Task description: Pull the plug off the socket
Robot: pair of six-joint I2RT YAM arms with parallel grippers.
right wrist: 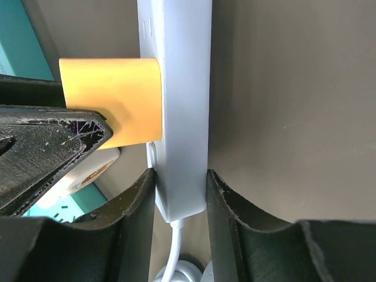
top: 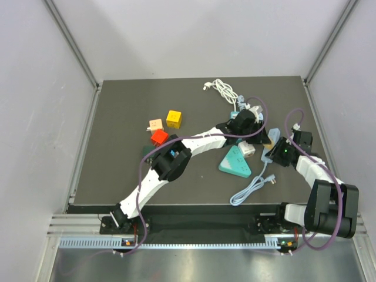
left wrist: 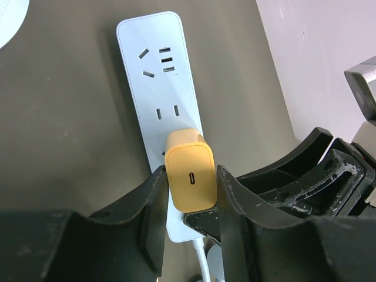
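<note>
Left hand (left wrist: 191, 179), plug (left wrist: 188, 167) perpendicular to socket (left wrist: 154, 76)

Centre frame, the plug (left wrist: 189, 176) is showing mustard yellow, the socket strip (left wrist: 154, 70) pale blue-white, the mat (left wrist: 59, 129) dark grey, all plain.

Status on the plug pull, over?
Left gripper clamped on yellow plug. Right gripper clamped on power strip at its cable end. Plug seated in strip, not yet out. Nothing blocking the pull.
</note>
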